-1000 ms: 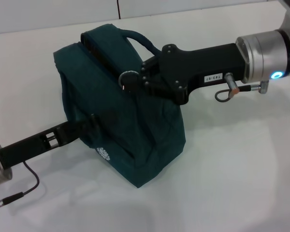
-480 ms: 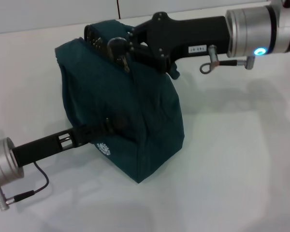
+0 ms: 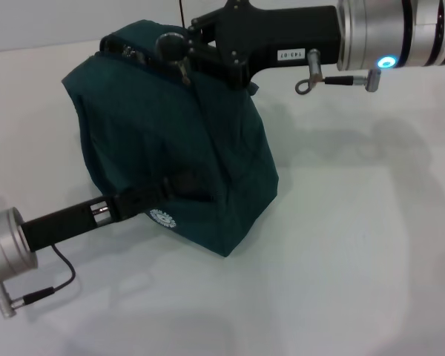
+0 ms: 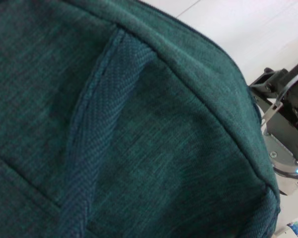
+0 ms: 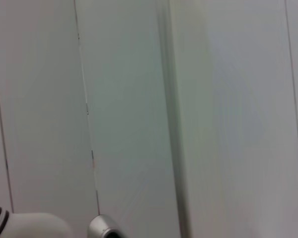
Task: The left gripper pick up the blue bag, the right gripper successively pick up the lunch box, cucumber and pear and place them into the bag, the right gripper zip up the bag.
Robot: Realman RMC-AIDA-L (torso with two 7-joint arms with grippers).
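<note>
Fingers of the right gripper [image 3: 179, 53] are closed at the top of the blue bag [image 3: 170, 141], pinched on the metal ring zipper pull [image 3: 184, 68] that hangs just under a round black knob at the gripper's tip. The gripper's black body carries a white label and runs back to a silver wrist with a blue light, with a small cable loop below it.

On the bag's near face, the left gripper [image 3: 179, 185] is pressed into the fabric at a dark strap, just above the small white round logo [image 3: 162, 219]. Its fingers are buried in the folds, so I cannot tell how far they are closed or whether they grip the strap. Its thin black arm leads back from the bag to a silver cylinder with a green light and a thin black cable curling onto the worktop [image 3: 341, 245].

The bag stands upright on the white worktop, leaning a little, its top seam pulled up toward the right gripper. The zipper teeth show along the top edge beside the pull. From the left wrist, the bag's teal weave and a stitched strap fill nearly everything, with the right arm's silver wrist showing past the bag's edge. The right wrist camera shows mostly pale wall panels.
</note>
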